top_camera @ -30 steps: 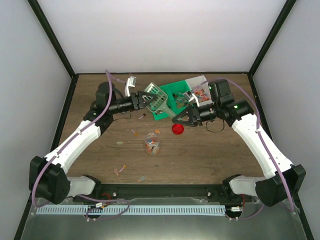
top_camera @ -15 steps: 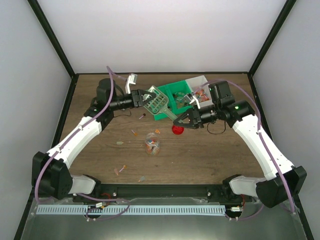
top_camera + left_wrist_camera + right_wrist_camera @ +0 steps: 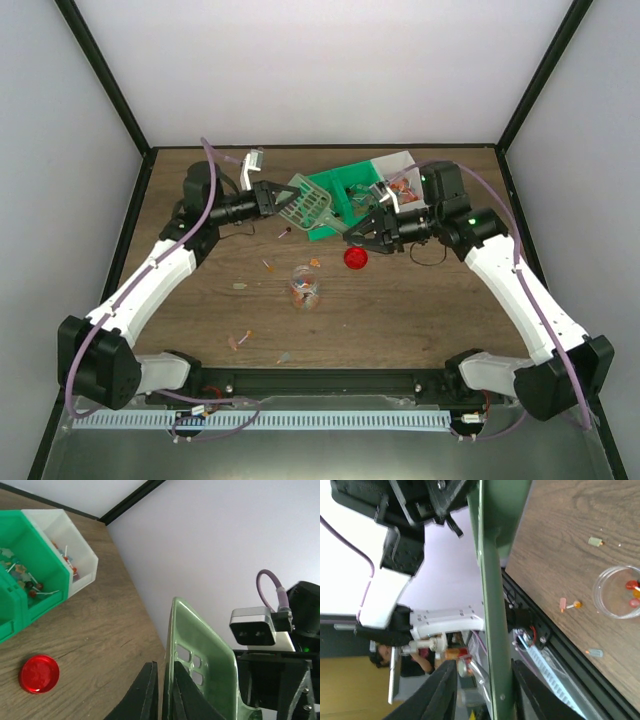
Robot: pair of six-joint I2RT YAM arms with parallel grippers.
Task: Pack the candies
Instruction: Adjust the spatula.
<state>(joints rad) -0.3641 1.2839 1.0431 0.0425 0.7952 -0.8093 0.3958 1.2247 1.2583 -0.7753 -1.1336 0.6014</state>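
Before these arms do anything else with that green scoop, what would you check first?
1. Left hand gripping the scoop: ok, shut on its edge.
2. Right hand clear of the scoop's handle: not ok, it straddles the handle, slightly open.
3. Jar upright and open: ok; the red lid lies beside it.
4. Scoop loaded: not ok, it is empty.
5. Candies all packed: not ok, several lie scattered on the table.
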